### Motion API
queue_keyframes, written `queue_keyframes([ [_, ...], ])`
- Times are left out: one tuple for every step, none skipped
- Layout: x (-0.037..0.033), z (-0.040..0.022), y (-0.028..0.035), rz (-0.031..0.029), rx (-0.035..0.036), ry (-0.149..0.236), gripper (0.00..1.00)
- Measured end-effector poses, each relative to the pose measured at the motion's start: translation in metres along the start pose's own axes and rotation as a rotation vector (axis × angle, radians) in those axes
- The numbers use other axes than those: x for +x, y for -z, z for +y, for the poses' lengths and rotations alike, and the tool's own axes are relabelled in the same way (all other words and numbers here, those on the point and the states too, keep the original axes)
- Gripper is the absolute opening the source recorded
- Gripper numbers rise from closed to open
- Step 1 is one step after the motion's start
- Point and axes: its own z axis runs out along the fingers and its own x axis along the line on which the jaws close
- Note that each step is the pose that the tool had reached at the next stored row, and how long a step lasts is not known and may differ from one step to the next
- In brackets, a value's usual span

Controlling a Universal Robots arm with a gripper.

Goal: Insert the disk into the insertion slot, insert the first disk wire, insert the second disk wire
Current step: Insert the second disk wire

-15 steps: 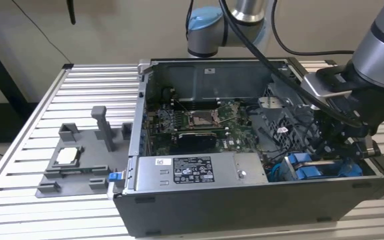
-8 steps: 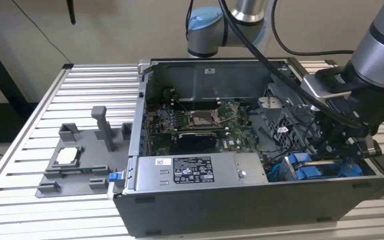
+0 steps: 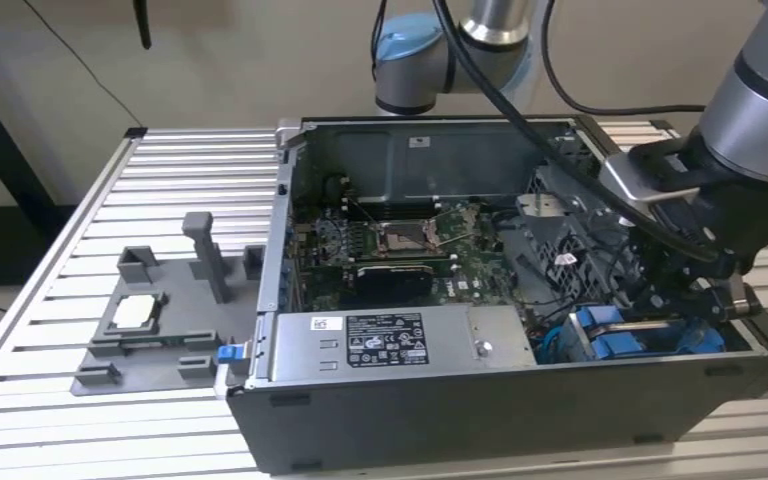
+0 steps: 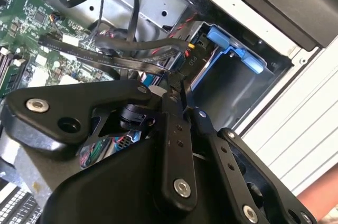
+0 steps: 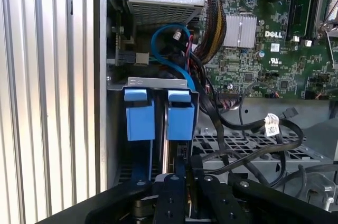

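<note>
Over insertion slot [image 5: 158, 129] — pincer [image 5: 182, 182] low | blue tabs [image 5: 140, 115] upright

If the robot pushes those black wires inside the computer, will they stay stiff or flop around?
Probably floppy: the black wires already sag and curve in loose bends over the green board. They are likely light too, since they look thin and flat. They might snag when shoved, because several cross over one another.
</note>
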Motion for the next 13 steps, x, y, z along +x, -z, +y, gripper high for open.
queue_keyframes([
  [0.0001, 0.0001, -0.0007, 0.0006, 0.0, 0.0, 0.16],
  [0.0002, 0.0002, -0.0014, 0.0011, 0.0, 0.0, 0.16],
  [0.0002, 0.0002, -0.0018, 0.0015, -0.0001, 0.0, 0.16],
  [0.0002, 0.0002, -0.0019, 0.0015, 0.0, 0.0, 0.16],
  [0.0002, 0.0003, -0.002, 0.0014, -0.0001, 0.0, 0.16],
  [0.0003, 0.0003, -0.0021, 0.0012, 0.0, 0.0, 0.16],
  [0.0003, 0.0003, -0.0022, 0.0011, 0.0, 0.0, 0.16],
  [0.0003, 0.0003, -0.0023, 0.001, 0.0, 0.0, 0.16],
  [0.0004, 0.0003, -0.0023, 0.0008, 0.0, 0.0, 0.16],
  [0.0009, 0.0003, -0.0023, 0.0006, 0.0, 0.0, 0.16],
  [0.0014, 0.0003, -0.0023, 0.0007, 0.0, 0.0, 0.16],
  [0.0018, 0.0004, -0.0021, 0.0008, 0.0, 0.0, 0.16],
  [0.0023, 0.0003, -0.0022, 0.0006, 0.0003, 0.0, 0.16],
])
